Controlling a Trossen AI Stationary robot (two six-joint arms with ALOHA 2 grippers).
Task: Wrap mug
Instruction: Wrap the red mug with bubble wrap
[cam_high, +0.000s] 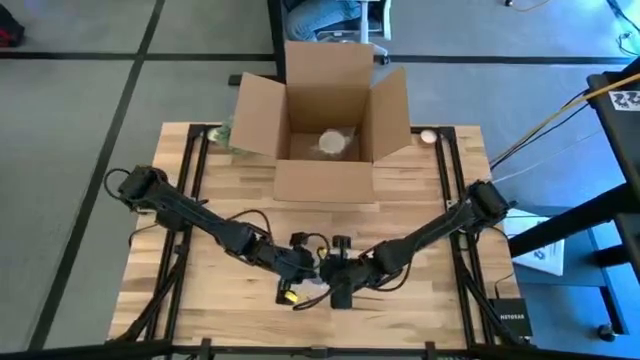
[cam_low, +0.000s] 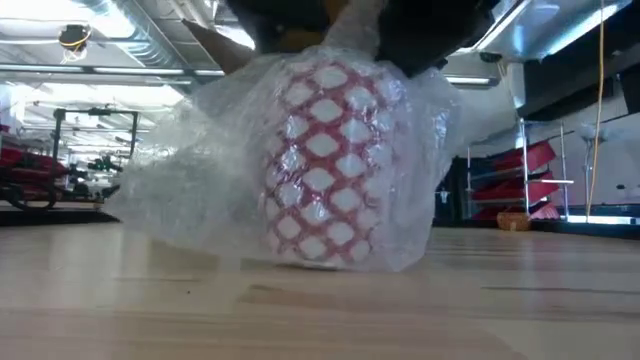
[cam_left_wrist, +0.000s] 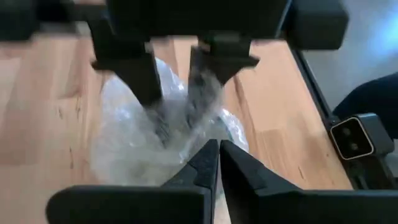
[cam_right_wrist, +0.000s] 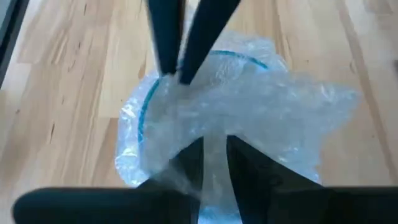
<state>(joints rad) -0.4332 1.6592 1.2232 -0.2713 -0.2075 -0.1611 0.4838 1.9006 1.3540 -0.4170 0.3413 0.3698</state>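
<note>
Patterned mug (cam_low: 322, 165) in bubble wrap (cam_low: 190, 180) on worktop (cam_high: 420, 310); both jaws pinched shut on gathered wrap; risk: film slips, wrap springs open.

- "NETGEAR" stands in white letters on a small dark box (cam_high: 511, 316) at the desk's near right corner.
- No other text can be read.

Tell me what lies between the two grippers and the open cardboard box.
In the high view, only bare wooden tabletop lies between the left gripper and right gripper, both at the bubble-wrapped mug, and the cardboard box.
</note>
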